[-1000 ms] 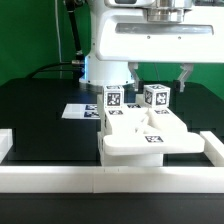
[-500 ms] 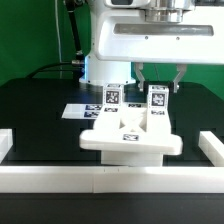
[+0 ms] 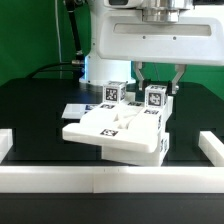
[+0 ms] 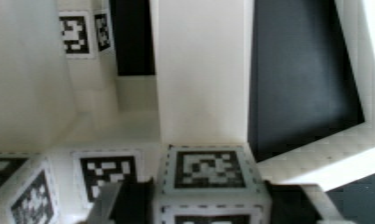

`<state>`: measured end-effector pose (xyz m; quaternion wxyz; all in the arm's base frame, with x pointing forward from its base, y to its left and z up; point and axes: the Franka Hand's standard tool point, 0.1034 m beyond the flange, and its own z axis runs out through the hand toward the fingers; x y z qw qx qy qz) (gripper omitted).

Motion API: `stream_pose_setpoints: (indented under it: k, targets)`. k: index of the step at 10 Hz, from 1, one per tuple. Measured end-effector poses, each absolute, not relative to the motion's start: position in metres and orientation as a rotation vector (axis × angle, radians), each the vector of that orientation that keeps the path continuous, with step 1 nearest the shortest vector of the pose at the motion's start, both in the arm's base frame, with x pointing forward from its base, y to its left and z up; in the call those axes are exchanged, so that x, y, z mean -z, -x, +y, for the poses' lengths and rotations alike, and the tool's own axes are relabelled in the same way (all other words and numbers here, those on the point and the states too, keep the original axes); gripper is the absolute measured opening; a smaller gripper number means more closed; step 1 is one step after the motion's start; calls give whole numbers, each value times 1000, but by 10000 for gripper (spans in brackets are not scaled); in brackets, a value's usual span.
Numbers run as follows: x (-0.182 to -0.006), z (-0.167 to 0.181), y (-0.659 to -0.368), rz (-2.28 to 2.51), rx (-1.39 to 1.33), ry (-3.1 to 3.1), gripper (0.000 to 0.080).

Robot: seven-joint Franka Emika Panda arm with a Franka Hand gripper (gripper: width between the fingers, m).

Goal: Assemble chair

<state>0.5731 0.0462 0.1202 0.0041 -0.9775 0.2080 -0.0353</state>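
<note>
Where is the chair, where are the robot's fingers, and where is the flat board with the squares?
chair [image 3: 118, 130], exterior view, on the top of its flat slab.
fingers [image 3: 141, 78], exterior view, on the dark finger at the view's left.
marker board [image 3: 76, 109], exterior view, on its bare white part.

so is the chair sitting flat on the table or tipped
Not tipped. In the exterior view the chair slab is level but turned, above the black table, while the gripper is shut on an upright post.

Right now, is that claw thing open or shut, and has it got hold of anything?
Gripper: shut on the chair, fingers clamped on one of its upright tagged posts.
</note>
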Motion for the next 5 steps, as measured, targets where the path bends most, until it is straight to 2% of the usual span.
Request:
stream_pose_setpoints:
  k: [1,2,3,4,5]
  targets:
    - [-120,46,-573,652,110,3063,287]
    - [-120,46,-573,652,110,3063,448]
    - [-120,46,-573,652,110,3063,448]
    - [-120,46,-573,652,109,3064,598]
    - [-120,46,-573,652,109,3064,634]
